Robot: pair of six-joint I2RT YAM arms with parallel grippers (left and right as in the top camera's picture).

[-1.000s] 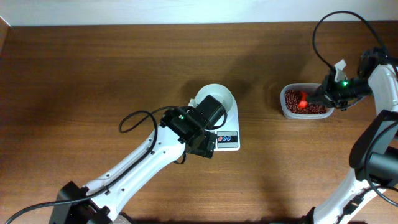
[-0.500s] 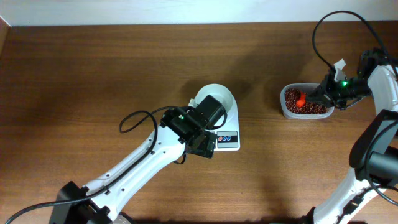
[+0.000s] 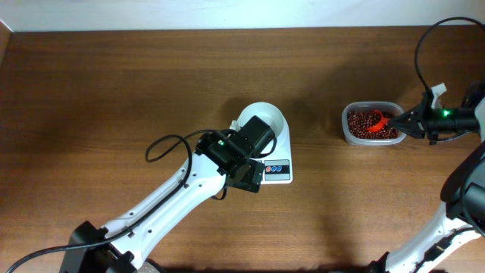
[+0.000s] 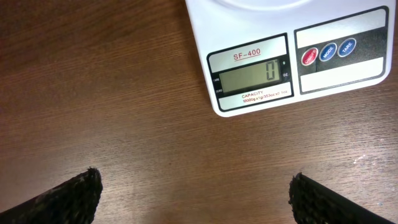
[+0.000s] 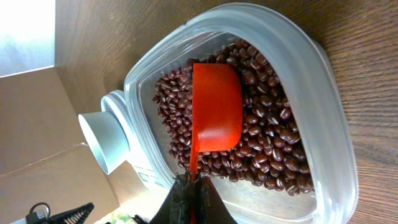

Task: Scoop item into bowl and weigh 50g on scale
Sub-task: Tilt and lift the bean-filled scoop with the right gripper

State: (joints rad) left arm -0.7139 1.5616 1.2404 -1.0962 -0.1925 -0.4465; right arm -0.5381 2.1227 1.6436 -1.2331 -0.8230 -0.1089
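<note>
The white scale [image 3: 277, 155] sits mid-table with the white bowl [image 3: 267, 115] on it; the display [image 4: 247, 78] reads 0. The bowl also shows far off in the right wrist view [image 5: 102, 140]. My left gripper [image 4: 193, 193] is open and empty, hovering over the wood just in front of the scale [image 4: 286, 56]. The clear tub [image 3: 371, 124] at the right holds dark red-brown beans [image 5: 261, 134]. My right gripper [image 5: 191, 186] is shut on the handle of a red scoop [image 5: 216, 115], whose cup lies on the beans; in the overhead view [image 3: 383, 120] it shows inside the tub.
The left arm [image 3: 189, 189] stretches from the front left to the scale. The right arm [image 3: 455, 121] reaches in from the right edge, with a black cable [image 3: 424, 45] looping above it. A pale wall strip [image 3: 227, 14] borders the table's far edge.
The right arm has pulled back to the right, and the red scoop has shifted right inside the tub. The left arm has not moved.
</note>
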